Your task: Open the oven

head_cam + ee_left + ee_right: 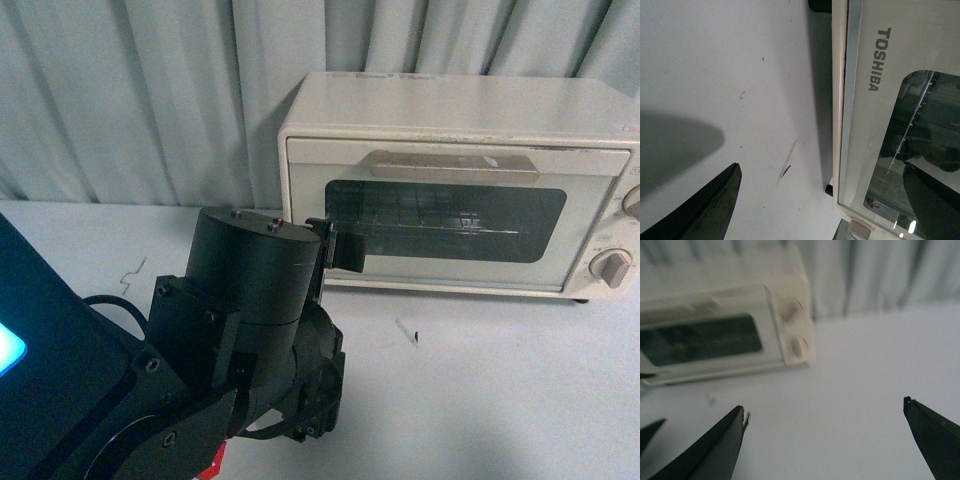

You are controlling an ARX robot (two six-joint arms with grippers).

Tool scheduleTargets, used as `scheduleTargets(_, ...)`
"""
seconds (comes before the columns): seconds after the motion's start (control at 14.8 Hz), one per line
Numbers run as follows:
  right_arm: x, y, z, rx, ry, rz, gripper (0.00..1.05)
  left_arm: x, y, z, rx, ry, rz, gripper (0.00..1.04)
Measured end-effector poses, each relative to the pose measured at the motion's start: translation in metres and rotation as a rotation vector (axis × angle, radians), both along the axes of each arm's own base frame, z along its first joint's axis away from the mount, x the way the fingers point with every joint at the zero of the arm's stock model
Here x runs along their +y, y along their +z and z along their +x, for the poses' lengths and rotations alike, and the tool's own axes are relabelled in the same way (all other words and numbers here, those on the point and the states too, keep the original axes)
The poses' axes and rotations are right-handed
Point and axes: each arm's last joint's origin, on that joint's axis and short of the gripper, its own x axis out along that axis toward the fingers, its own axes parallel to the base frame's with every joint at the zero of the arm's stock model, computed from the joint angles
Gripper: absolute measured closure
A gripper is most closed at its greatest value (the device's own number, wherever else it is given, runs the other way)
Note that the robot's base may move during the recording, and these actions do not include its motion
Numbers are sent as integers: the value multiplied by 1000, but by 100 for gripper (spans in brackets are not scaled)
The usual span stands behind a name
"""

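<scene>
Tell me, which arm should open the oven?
Left, probably. The left gripper, open, is right at the left edge of the oven door, though the handle sits higher. The right gripper, also open, hangs farther back over the table, seeing the oven from a distance.

right pincer (825, 405): dark fingers (715, 450) spread wide apart, hanging above the white tabletop (850, 365) | oven (725, 335): far from pincer, blurred, cream body, door shut, dark window, two round knobs (792, 309) at its right end | backdrop: pale pleated curtain (880, 275) behind oven
</scene>
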Motion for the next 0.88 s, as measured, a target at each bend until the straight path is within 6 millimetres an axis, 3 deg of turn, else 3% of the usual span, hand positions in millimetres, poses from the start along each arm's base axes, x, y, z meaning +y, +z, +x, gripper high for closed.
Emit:
scheduleTargets(0.14, 5, 3, 2, 119, -71, 47, 6, 0, 0, 0, -1, 1, 0, 7)
scheduleTargets(0.34, 10, 6, 3, 164, -129, 79, 6, 0, 0, 0, -1, -1, 0, 7)
scheduleTargets(0.54, 8, 10, 2, 68, -353, 246, 6, -1, 0, -1, 0, -6, -1, 7)
scheduleTargets(0.61, 8, 16, 12, 10, -363, 286, 7, 0, 0, 0, 0, -2, -1, 7)
scheduleTargets(0.74, 14, 29, 46, -9, -292, 237, 27, -1, 0, 0, 0, -4, -1, 7)
scheduleTargets(0.81, 32, 50, 113, -57, -179, 106, 62, -1, 0, 0, 1, -4, -1, 7)
scheduleTargets(0.88, 58, 46, 163, -10, -94, 27, 94, -1, 0, 0, 1, -4, -1, 7)
